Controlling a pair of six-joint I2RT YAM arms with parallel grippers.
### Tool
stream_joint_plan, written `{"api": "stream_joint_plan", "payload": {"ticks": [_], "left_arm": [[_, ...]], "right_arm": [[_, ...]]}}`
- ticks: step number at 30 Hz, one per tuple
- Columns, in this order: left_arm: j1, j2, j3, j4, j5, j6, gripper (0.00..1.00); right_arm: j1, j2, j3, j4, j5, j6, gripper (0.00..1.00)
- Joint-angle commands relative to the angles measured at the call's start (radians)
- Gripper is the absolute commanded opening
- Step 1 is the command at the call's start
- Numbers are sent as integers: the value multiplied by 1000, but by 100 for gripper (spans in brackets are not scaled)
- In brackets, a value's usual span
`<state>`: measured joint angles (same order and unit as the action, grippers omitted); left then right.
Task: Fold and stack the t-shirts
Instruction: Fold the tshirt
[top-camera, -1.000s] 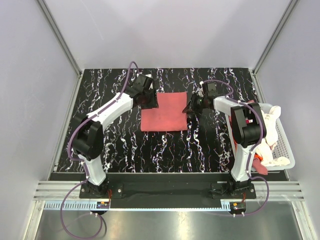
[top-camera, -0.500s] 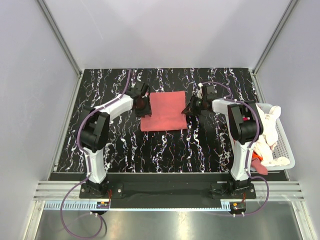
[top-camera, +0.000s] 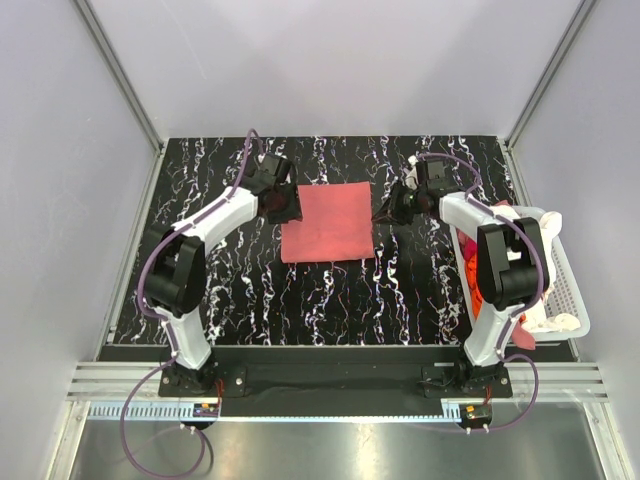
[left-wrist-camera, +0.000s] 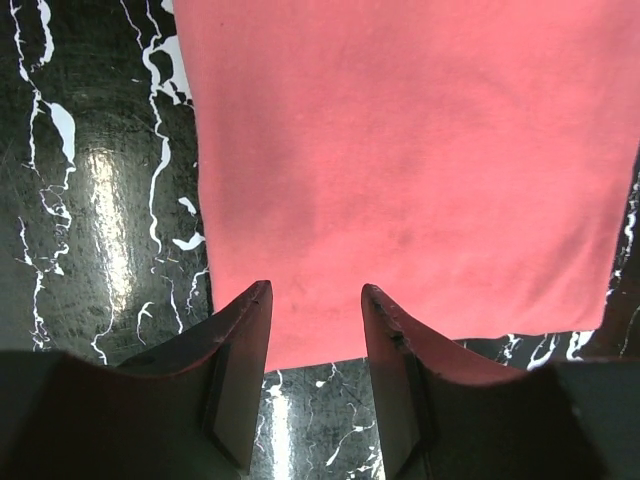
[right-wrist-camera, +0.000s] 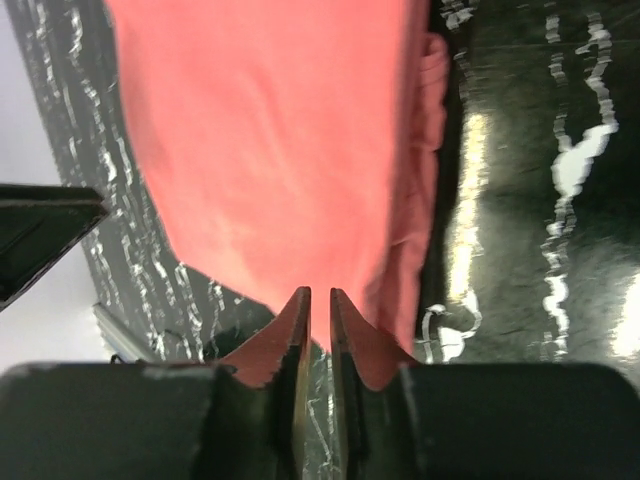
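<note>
A salmon-pink t-shirt (top-camera: 328, 222), folded into a flat rectangle, lies on the black marbled table. It fills the left wrist view (left-wrist-camera: 400, 150) and the right wrist view (right-wrist-camera: 270, 140). My left gripper (top-camera: 284, 205) is at the shirt's left edge. In its wrist view it (left-wrist-camera: 316, 295) is open and empty, its fingertips just over the cloth's edge. My right gripper (top-camera: 392, 211) is just off the shirt's right edge. In its wrist view it (right-wrist-camera: 319, 295) is shut with only a thin slit, holding nothing. Folded layers show at the shirt's side (right-wrist-camera: 425, 120).
A white slatted basket (top-camera: 578, 300) stands at the table's right edge, behind my right arm. It holds cream cloth (top-camera: 545, 245) and red-orange cloth (top-camera: 518, 333). Grey walls with metal posts close in the table on three sides.
Both grippers have drawn back from the shirt's side edges, the right one upward, the left one slightly down and left. The shirt has stayed flat in place.
</note>
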<state>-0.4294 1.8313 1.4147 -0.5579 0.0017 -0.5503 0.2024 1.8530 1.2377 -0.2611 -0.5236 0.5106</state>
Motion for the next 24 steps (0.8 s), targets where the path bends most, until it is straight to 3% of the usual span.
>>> {"api": "stream_joint_plan", "payload": {"ticks": [1,6,15,24], "left_arm": [[6,-17,10,19,46,1,46],[6,22,-11,30,64,-2,46],[26,101,-65,33,-42,-11,46],[34,51,3,-10,18,4,47]], "right_arm": [[35,-37,32,-27,-61,12,18],[43,66,-6,68,-147,13,18],[12,169,-40,77,-36,-87,17],[11,37,-55,59,-73,-66,19]]}}
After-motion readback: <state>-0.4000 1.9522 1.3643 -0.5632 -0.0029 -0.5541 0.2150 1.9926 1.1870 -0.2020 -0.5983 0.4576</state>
